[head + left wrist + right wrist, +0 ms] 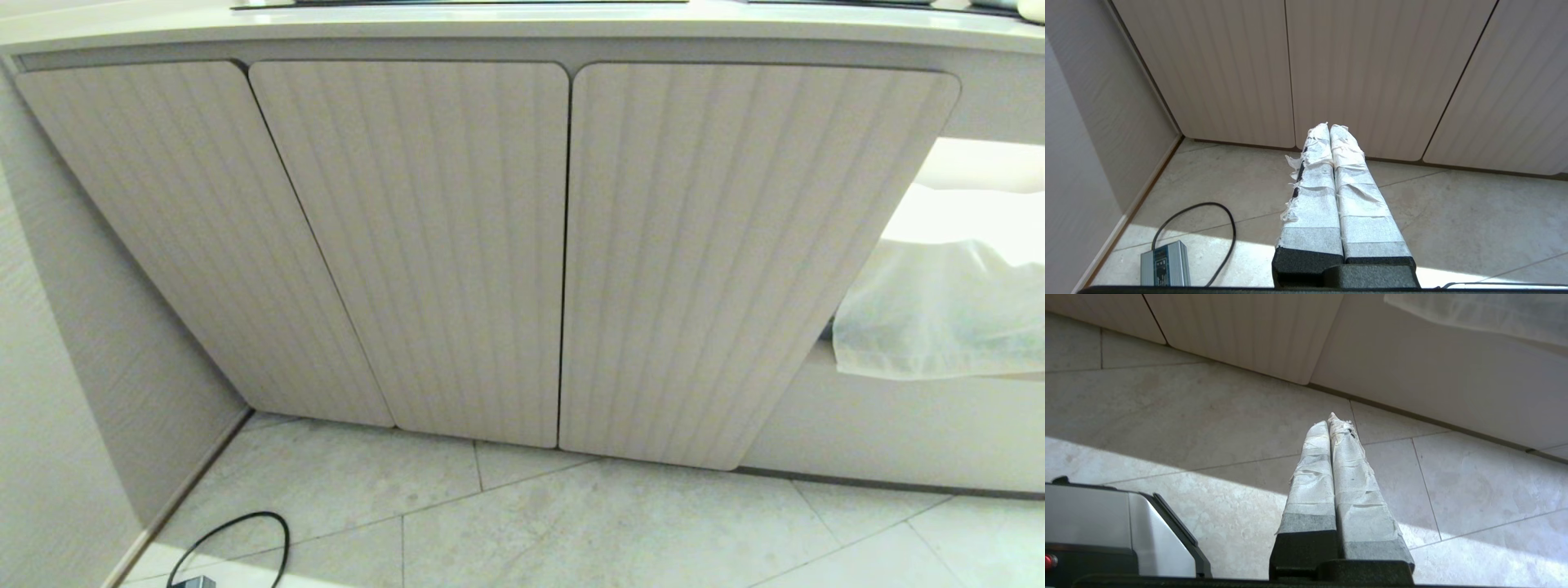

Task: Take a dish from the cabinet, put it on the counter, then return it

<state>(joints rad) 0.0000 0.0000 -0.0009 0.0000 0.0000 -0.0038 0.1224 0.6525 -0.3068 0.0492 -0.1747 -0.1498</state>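
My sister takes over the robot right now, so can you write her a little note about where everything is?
Left gripper: shut, empty, pointing at the cabinet doors above the floor.
Right gripper: shut, empty, low over the floor tiles near the cabinet's foot.
Cabinet: all three ribbed doors closed.
Counter: only its front edge shows at the top of the head view.
Dish: not in any view, so I can't tell whether it has been out and back.
A white cloth hangs at the right.
Left to do: check where the dish is before moving on.

Pale marbled floor tiles (pixel 620 523), textured beige side wall (pixel 57 392), black cable (pixel 245 539) in sunlight, hanging white cloth (pixel 939 318)
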